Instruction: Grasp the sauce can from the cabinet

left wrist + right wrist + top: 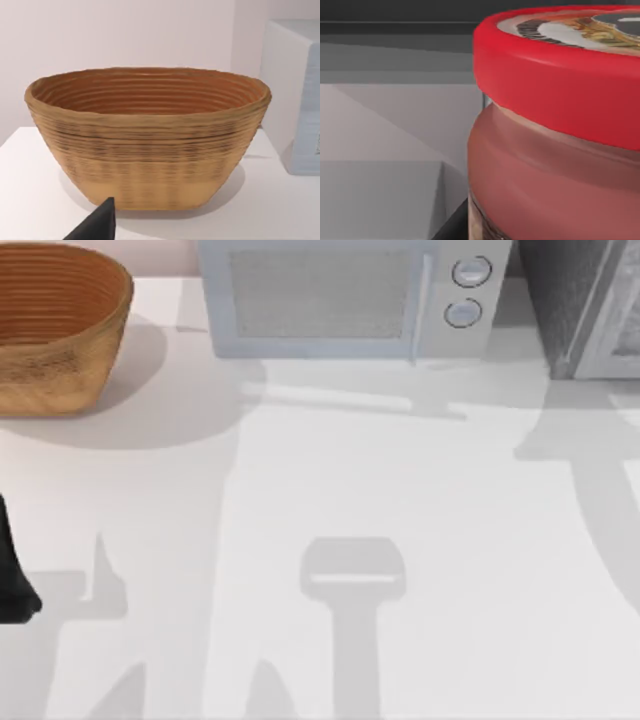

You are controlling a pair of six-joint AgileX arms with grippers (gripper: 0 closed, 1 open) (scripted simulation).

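Step in hand: closing in on the can (555,130) inside the cabinet (580,300), as I judge it from the right wrist view, where the can stands very near the camera against grey inner walls.
Can, place: in the cabinet, which stands at the table's (320,540) far right corner in the top view, just beside the microwave (350,295).
Can, pose: upright; long axis vertical, red-rimmed lid facing up, body below it.
Right tool: I cannot tell whether it is open or closed, nor whether it touches the can.
Left tool: a dark tip (97,225) shows in the left wrist view, facing the basket (147,135); open or closed I cannot tell. The left arm sits parked at the table's left edge.
Doing it well: come at the body level, across the vertical axis, below the lid's overhang, so the pads meet the round wall squarely.
Care: close gently; an off-centre pinch could tip the can or roll it aside.
Exit: draw straight back out, keeping the can upright.
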